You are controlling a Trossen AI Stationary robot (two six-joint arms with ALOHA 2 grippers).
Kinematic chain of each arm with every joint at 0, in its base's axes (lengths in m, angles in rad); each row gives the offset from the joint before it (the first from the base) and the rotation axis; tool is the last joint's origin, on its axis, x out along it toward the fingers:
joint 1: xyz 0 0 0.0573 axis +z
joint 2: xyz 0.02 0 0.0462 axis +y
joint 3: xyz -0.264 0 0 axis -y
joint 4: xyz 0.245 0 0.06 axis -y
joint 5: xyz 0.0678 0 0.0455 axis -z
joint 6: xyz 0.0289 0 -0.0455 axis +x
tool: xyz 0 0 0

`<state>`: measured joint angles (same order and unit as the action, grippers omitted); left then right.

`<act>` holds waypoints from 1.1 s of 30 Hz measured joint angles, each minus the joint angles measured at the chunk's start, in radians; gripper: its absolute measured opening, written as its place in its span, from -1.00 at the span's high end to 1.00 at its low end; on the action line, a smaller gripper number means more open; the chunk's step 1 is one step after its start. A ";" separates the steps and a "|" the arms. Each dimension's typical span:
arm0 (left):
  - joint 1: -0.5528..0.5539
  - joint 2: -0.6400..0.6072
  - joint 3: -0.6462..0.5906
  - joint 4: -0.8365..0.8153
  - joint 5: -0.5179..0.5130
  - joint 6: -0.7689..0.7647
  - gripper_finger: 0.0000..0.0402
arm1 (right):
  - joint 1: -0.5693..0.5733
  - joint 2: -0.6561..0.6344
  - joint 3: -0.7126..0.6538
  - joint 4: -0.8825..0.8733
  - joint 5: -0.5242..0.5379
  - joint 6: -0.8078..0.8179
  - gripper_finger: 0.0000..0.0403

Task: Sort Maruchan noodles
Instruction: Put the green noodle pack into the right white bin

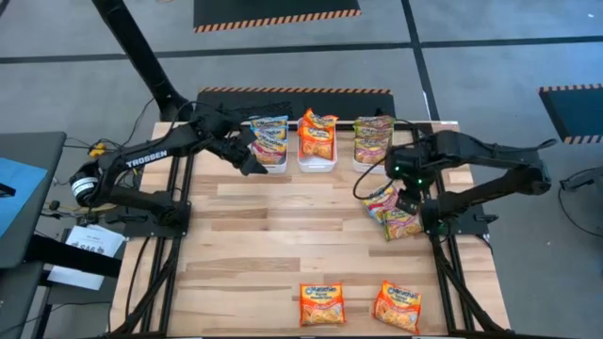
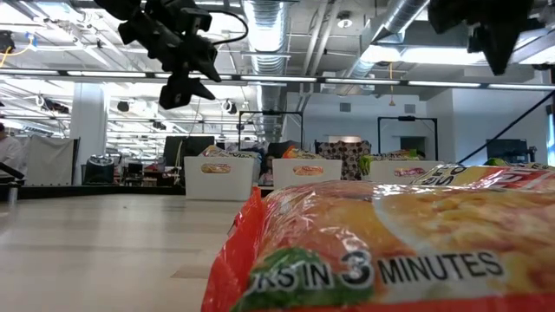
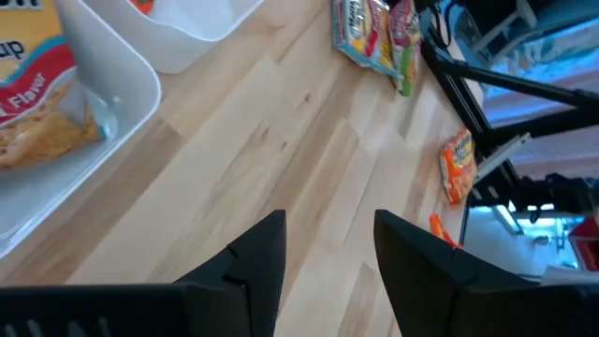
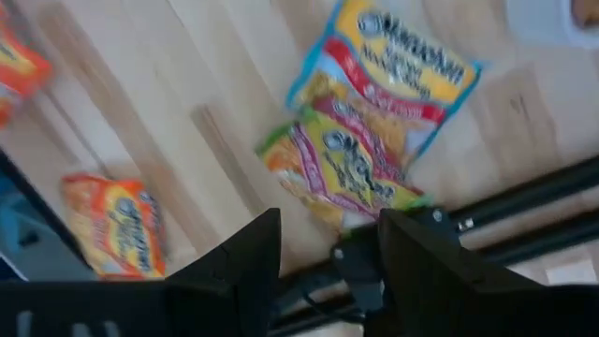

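Observation:
Three white trays stand along the far edge: the left tray holds pale yellow-blue packets, the middle one orange packets, the right one green packets. A pale yellow-blue packet and a green packet lie flat and overlapping at the table's right side. Two orange packets lie at the near edge. My left gripper hovers open beside the left tray, holding nothing. My right gripper hovers open above the two overlapping packets.
Bare wood lies across the table's middle and left side. The right arm's base frame stands right beside the overlapping packets. In the low view an orange packet fills the foreground, with the trays far behind it.

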<state>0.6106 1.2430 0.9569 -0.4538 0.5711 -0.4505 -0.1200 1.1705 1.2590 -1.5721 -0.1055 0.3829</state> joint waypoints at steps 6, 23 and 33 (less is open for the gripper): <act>-0.001 0.000 0.000 0.011 -0.034 -0.058 0.26 | 0.000 0.037 -0.115 0.004 -0.055 -0.095 -0.02; -0.001 0.000 0.000 0.056 -0.060 -0.068 0.26 | 0.000 0.363 -0.130 0.037 -0.043 -0.405 -0.02; -0.002 0.000 0.000 0.050 -0.060 -0.045 0.26 | -0.018 0.509 -0.130 0.077 -0.043 -0.471 -0.02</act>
<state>0.6086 1.2430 0.9565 -0.4040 0.5114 -0.4956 -0.1379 1.6793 1.1294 -1.4954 -0.1489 -0.0879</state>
